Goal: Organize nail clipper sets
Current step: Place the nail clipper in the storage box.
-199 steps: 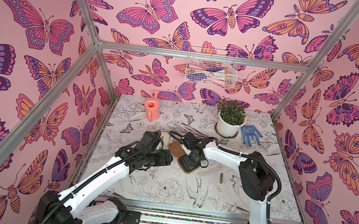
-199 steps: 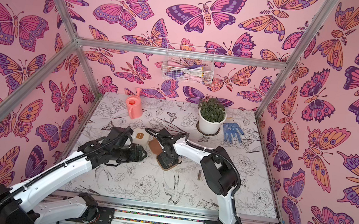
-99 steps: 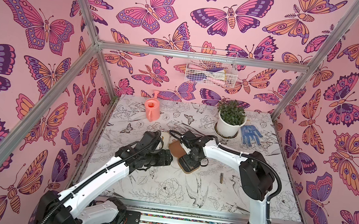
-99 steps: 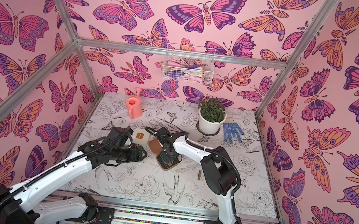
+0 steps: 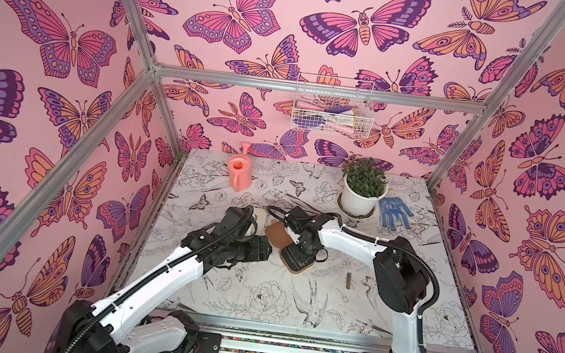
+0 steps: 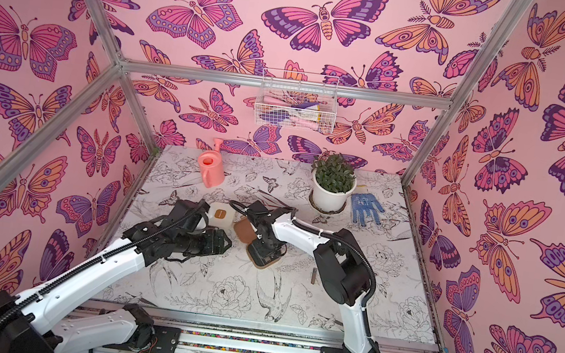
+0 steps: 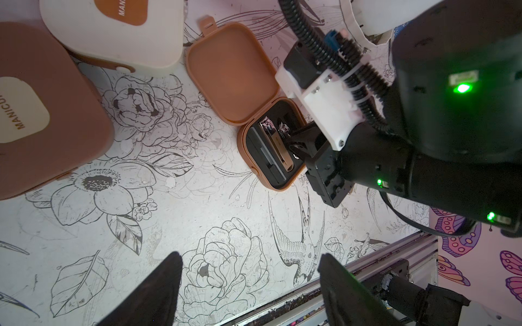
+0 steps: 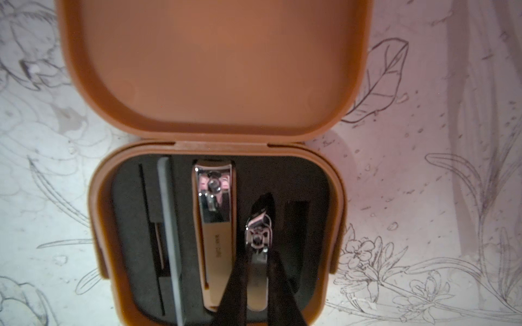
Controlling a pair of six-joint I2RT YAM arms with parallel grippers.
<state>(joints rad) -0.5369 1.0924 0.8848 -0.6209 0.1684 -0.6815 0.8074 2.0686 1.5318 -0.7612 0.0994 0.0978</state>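
Where the patterned table [image 5: 257,294] fills the lower middle of both top views, you will find the open tan case [image 5: 274,235] lying flat. Its lid is thrown back toward the upper left, and its base sits directly under your right gripper [image 5: 297,254]. The cream case [image 6: 221,215] sits shut just beside that lid, up and left of it. The closed tan case [image 7: 65,113] lies just beside the cream one, at the left edge of the left wrist view. Your left gripper [image 6: 224,243] hangs left of the open case, apart from it.

Your top views hide the case's contents behind the right arm [image 5: 351,239]. The right wrist view best shows the black liner [image 8: 130,225]: a grey file [image 8: 169,240] at left, the large clipper [image 8: 216,225] seated at centre, and the small clipper [image 8: 256,237] lower right of it, beside a dark recess [image 8: 296,214]. Only the top views show a slim metal piece [image 5: 349,280] loose on the table, lower right of the case and well apart from both grippers.

The right gripper's fingers [image 8: 237,285] stand nearly closed, pinching the small clipper by its sides over the liner; whether it touches the liner cannot be told. The left gripper's fingers [image 7: 166,282] are spread wide over bare table, gripping nothing.
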